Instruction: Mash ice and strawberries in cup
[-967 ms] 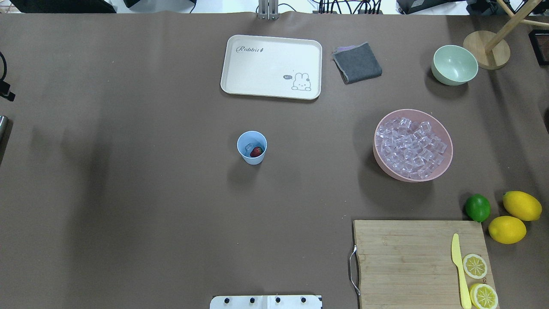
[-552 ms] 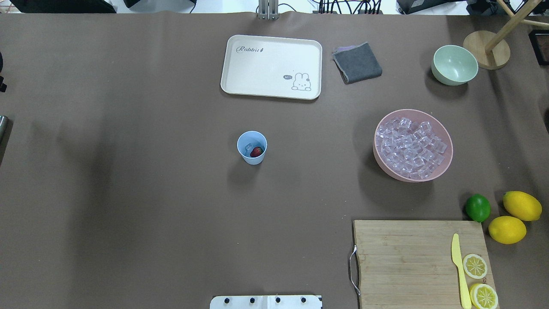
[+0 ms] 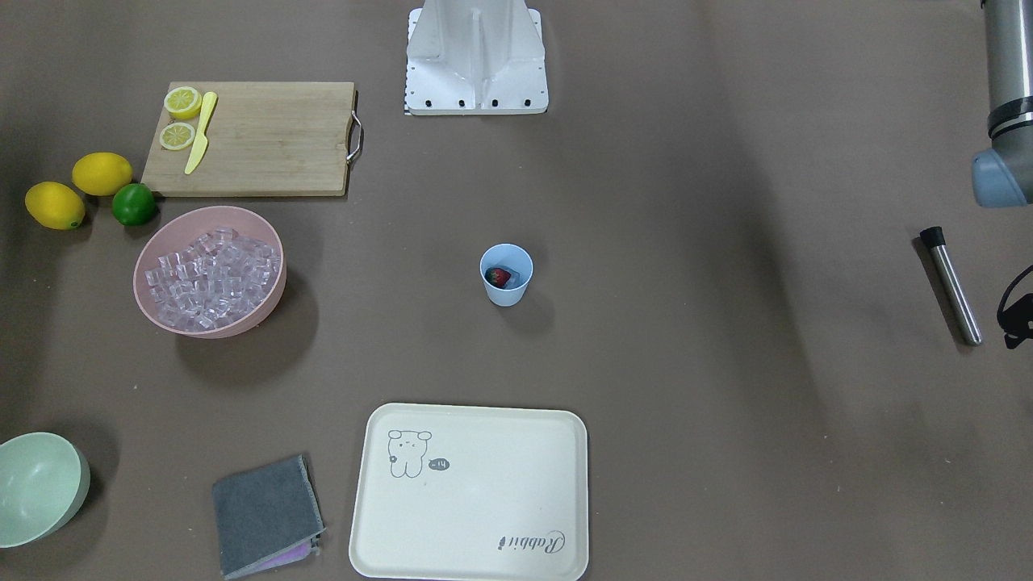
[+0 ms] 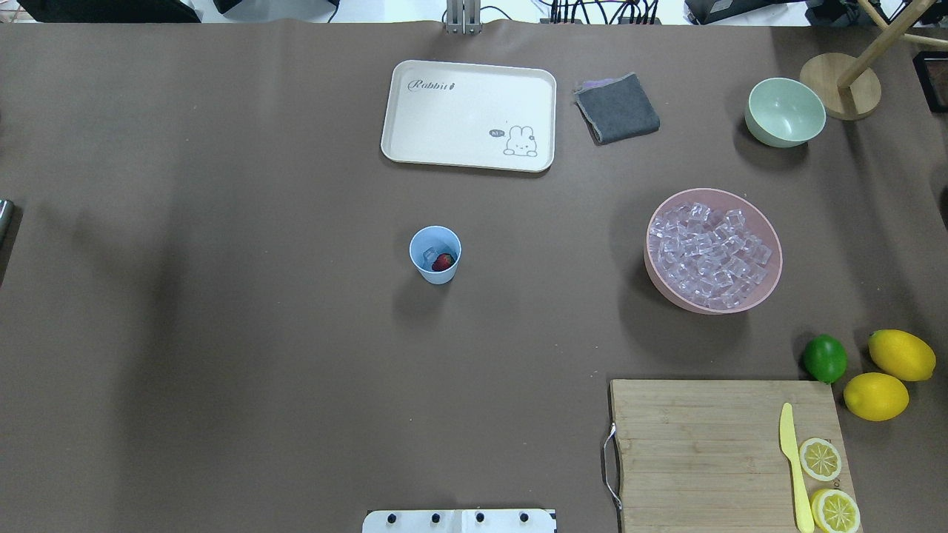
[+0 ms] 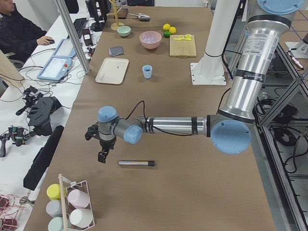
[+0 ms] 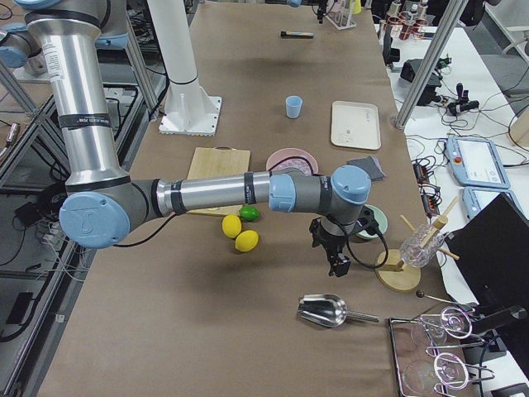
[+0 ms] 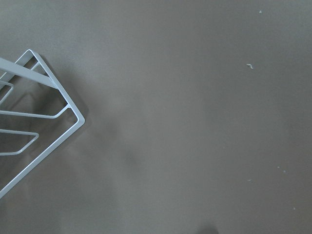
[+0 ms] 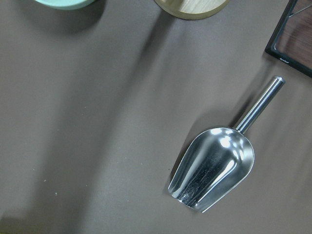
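Note:
The light-blue cup (image 4: pixel 435 255) stands upright mid-table, also in the front view (image 3: pixel 507 274). Inside it lie a red strawberry (image 4: pixel 443 261) and a clear ice cube (image 4: pixel 429 256). More ice (image 4: pixel 709 253) fills the pink bowl (image 4: pixel 770 285). My left gripper (image 5: pixel 102 155) hangs over the table's far left end, beside a steel muddler (image 5: pixel 137 163) lying flat (image 3: pixel 952 284). My right gripper (image 6: pixel 335 256) hangs over the table's right end, above a steel scoop (image 8: pixel 214 168). Both grippers are open. Both are far from the cup.
A cream tray (image 4: pixel 468 115), a grey cloth (image 4: pixel 617 108) and a pale-green bowl (image 4: pixel 785 112) lie at the far side. A cutting board (image 4: pixel 703 451) holds a yellow knife and lemon slices; a lime (image 4: pixel 824 358) and two lemons sit beside it. A cup rack (image 5: pixel 72 207) stands near the left gripper.
The dark part of the left arm at the overhead view's left edge has slid out of that view to the left. The cup and its contents have not moved.

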You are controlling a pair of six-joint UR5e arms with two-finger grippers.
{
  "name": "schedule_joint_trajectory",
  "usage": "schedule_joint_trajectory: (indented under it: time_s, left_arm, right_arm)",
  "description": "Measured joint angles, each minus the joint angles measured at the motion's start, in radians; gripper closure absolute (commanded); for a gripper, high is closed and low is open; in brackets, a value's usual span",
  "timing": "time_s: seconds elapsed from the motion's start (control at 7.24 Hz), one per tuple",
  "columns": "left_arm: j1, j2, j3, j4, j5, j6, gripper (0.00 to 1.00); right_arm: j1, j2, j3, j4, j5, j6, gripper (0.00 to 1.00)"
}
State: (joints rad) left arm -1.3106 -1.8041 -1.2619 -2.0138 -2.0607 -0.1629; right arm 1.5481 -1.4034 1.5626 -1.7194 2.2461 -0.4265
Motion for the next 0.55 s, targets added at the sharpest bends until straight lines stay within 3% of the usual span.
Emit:
schedule_joint_trajectory:
  time_s: [0.41,0.55]
  left_arm:
    - [0.007,0.030,0.009,-0.066,0.154,-0.006,0.02]
    - [0.008,0.036,0.028,-0.091,0.137,-0.050,0.02]
  right_arm:
    - [-0.001,0.001,-0.003,-0.003,0.001,-0.006,0.01]
    - [-0.001,-0.006,-0.002,-0.004,0.001,-0.009,0.01]
